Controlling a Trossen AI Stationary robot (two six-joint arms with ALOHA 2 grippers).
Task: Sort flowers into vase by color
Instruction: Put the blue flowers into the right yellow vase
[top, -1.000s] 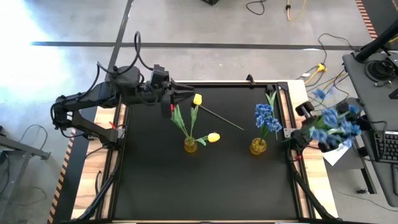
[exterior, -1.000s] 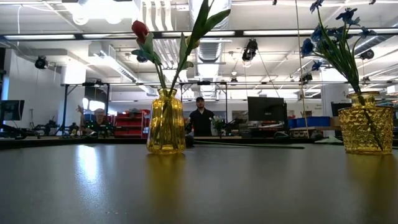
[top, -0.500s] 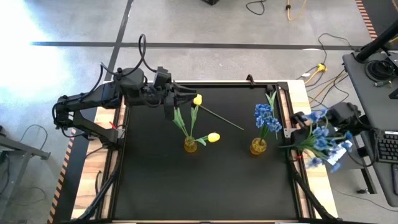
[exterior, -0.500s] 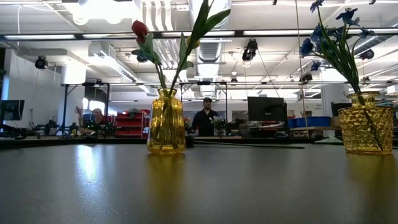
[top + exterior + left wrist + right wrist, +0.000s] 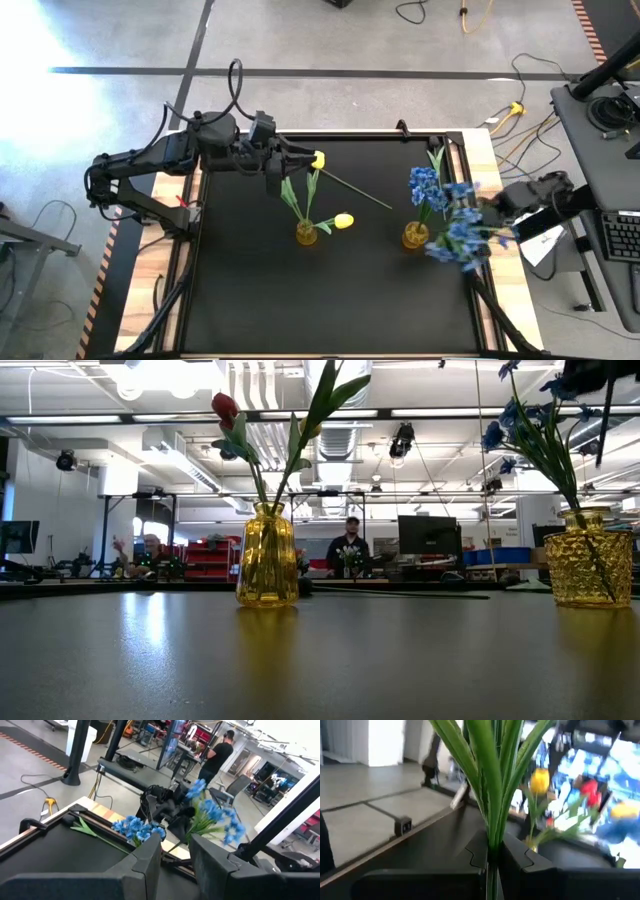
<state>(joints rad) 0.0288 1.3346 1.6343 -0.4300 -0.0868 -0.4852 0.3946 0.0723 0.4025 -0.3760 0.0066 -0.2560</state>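
A loose yellow tulip (image 5: 318,160) lies flat on the black table, its stem running toward the right vase. My open left gripper (image 5: 302,157) hovers just left of the bloom. The left yellow glass vase (image 5: 307,234) (image 5: 267,555) holds a yellow tulip (image 5: 343,221) and a red tulip (image 5: 225,407). The right yellow vase (image 5: 415,236) (image 5: 588,570) holds blue blossoms (image 5: 425,185). My right gripper (image 5: 500,212) is shut on another blue spray (image 5: 458,236), held just right of the right vase. My right gripper pinches the blue spray's bundle of green stems (image 5: 493,842) between its two fingers (image 5: 515,857). It comes level from the table's right side. The spray is lifted clear, and its blossoms (image 5: 455,240) reach out past the fingers over the table beside the right vase.
Raised rails (image 5: 455,170) frame the black table. Open tabletop lies in front of both vases (image 5: 330,300). A desk with a keyboard (image 5: 620,235) stands to the right. People (image 5: 350,545) stand in the room beyond the far edge.
My right gripper has swung from beyond the table's right edge toward the right vase, carrying the blue spray in over the table and turning it. My left gripper has moved a little to the right, closer to the lying yellow tulip.
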